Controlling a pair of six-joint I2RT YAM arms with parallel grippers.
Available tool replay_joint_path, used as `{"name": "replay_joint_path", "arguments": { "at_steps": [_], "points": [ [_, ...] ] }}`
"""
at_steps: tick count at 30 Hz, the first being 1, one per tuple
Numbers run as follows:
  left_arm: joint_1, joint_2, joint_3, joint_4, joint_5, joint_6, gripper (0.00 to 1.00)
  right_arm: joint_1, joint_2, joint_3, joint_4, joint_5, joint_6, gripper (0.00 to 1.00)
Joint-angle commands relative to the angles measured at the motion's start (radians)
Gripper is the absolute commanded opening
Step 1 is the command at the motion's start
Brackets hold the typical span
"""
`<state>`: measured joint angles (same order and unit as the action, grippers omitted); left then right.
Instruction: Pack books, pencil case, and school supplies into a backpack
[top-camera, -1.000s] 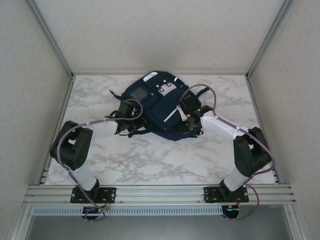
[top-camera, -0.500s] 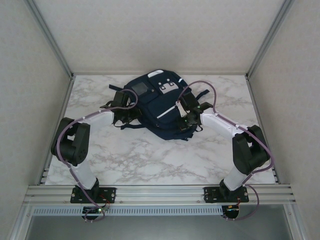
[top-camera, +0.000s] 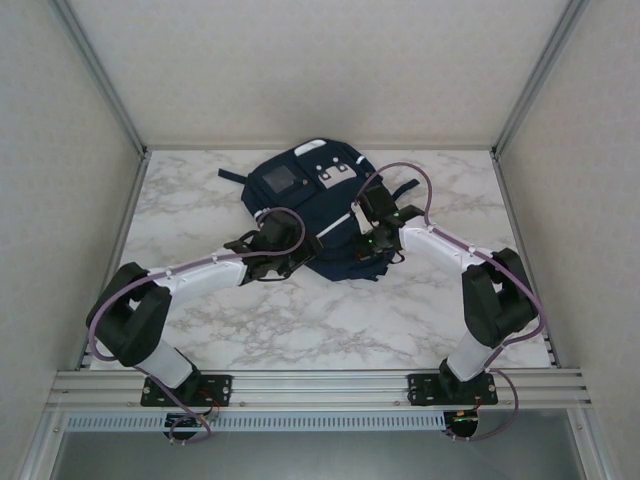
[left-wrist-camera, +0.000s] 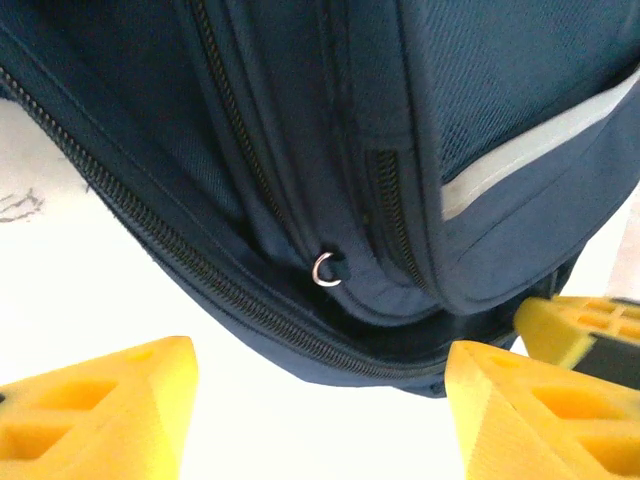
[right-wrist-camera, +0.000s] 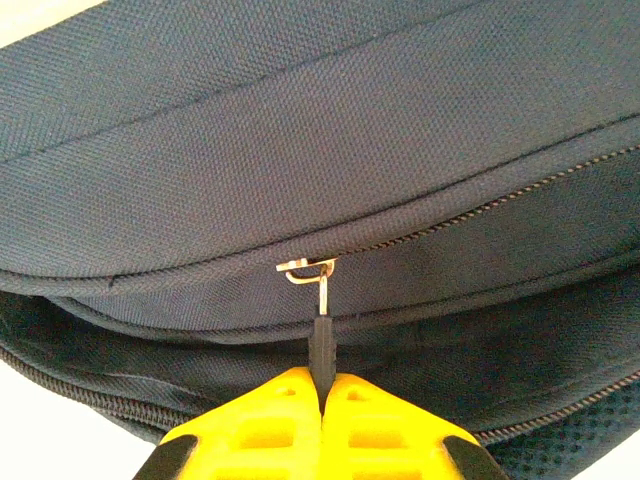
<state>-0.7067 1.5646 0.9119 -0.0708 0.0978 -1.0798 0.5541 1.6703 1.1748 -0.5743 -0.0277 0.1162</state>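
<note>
The backpack lies flat on the marble tabletop, in the upper middle of the top view. Its grey patch is toward the upper left. The left end effector is at the lower left edge of the bag, and the right end effector is at its lower right edge.

In the left wrist view, the two yellow fingers stand well apart in the lower corners of the frame. This end effector is released, with nothing between them. Above them is the navy fabric with its zipper lines. A small metal ring sits on a seam near the middle, and a white stripe crosses the right side.

In the right wrist view, the fingers are pressed together at the bottom middle. This end effector is clenched, grasping the dark zipper pull, which hangs from a metal slider on a zipper across the middle of the frame.
</note>
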Motion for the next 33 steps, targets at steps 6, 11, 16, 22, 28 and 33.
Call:
{"name": "replay_joint_path", "arguments": {
  "at_steps": [6,11,16,22,28,33],
  "points": [
    [-0.014,0.135,0.095,0.133,-0.085,-0.104,0.58,-0.008,-0.04,-0.069,0.04,-0.041,0.045,0.0],
    [-0.017,0.216,0.136,0.161,-0.059,-0.114,0.3,-0.008,-0.038,-0.071,0.014,-0.035,-0.004,0.0],
    [-0.017,0.196,0.088,0.114,-0.055,-0.06,0.0,-0.008,0.004,-0.039,-0.078,0.095,-0.148,0.0],
    [0.033,0.114,-0.024,0.015,-0.023,0.03,0.0,-0.008,0.009,-0.018,-0.155,0.102,-0.289,0.0],
    [0.149,0.045,-0.064,-0.086,0.016,0.147,0.0,-0.011,0.055,0.031,-0.246,0.107,-0.323,0.0],
    [0.231,-0.022,-0.037,-0.204,-0.021,0.3,0.0,-0.017,0.068,0.031,-0.238,0.143,-0.326,0.0]
  ]
}}
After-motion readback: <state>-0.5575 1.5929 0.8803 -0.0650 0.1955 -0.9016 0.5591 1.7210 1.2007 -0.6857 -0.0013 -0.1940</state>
